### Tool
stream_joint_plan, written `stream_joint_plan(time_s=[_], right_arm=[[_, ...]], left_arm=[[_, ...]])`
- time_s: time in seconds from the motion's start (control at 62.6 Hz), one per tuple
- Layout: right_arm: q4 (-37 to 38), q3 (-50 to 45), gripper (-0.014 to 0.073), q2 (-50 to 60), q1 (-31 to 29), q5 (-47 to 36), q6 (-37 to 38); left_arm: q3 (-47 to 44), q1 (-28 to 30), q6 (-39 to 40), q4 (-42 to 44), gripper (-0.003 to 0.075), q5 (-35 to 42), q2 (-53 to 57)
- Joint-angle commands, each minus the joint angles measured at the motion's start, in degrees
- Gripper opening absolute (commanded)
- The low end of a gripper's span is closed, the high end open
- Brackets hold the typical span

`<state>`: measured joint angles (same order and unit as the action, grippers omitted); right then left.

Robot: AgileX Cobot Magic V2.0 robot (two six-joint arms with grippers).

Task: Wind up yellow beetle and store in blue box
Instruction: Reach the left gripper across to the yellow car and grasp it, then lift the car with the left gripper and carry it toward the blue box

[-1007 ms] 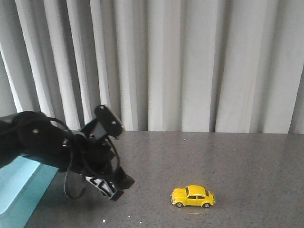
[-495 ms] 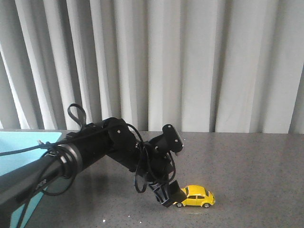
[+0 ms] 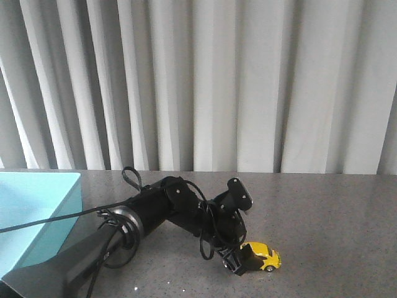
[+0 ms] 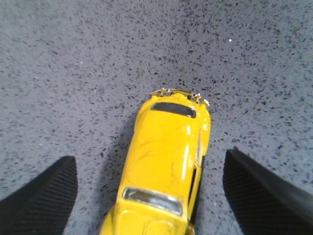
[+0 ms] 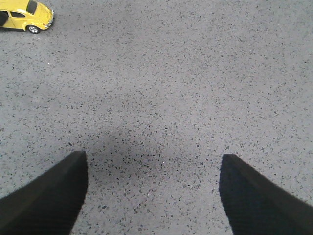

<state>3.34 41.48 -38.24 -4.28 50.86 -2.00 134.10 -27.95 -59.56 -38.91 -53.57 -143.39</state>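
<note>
One long grey table [image 3: 322, 211] with tiny dark specks fills the room's front, and pale curtains [image 3: 260, 87] hang in tall folds behind it. The blue box [image 3: 37, 211] sits at the left edge of the table. The yellow beetle [image 3: 265, 257] stands on its wheels on the table, well apart from the box.

The left gripper [image 3: 243, 259] is down at the car. Its two black fingers [image 4: 44, 196] are spread wide, one on each side of the car, and they do not touch it. In the left wrist view the car's roof lies right between them. The right gripper [image 5: 151, 196] is spread wide too, with nothing in it, over bare table; the car [image 5: 27, 18] is far off in its view.

One second ago the left arm was back by the box. Half a second ago it had just reached the car's end. Now its fingers are around the car. The car has not moved.
</note>
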Motion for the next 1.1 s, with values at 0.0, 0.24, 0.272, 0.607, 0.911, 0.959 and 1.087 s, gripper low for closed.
stream_joint_plan(time_s=[0.0, 0.24, 0.272, 0.607, 0.911, 0.959, 1.087], right_arm=[[0.7, 1.3, 0.054, 0.0, 0.1, -3.2, 0.1], [0.7, 1.3, 0.054, 0.0, 0.1, -3.2, 0.1], [0.7, 1.3, 0.054, 0.0, 0.1, -3.2, 0.1], [0.7, 1.3, 0.054, 0.0, 0.1, -3.2, 0.1], [0.7, 1.3, 0.054, 0.0, 0.1, -3.2, 0.1], [0.7, 1.3, 0.054, 0.0, 0.1, -3.2, 0.1], [0.7, 1.3, 0.054, 0.0, 0.1, -3.2, 0.1]], left_arm=[[2.6, -0.2, 0.0, -4.2, 0.0594, 2.7, 2.1], [2.6, -0.2, 0.1, -4.9, 0.0494, 0.5, 1.2], [2.6, -0.2, 0.1, -4.9, 0.0458, 0.2, 1.4], [2.6, -0.1, 2.3, -4.3, 0.0311, -3.4, 5.9], [2.6, 0.3, 14.3, 9.5, 0.0311, -4.8, 16.0], [2.6, 0.9, 18.1, 13.4, 0.0311, -5.2, 17.9], [2.6, 4.0, 29.2, 22.3, 0.0311, -6.7, 22.9]])
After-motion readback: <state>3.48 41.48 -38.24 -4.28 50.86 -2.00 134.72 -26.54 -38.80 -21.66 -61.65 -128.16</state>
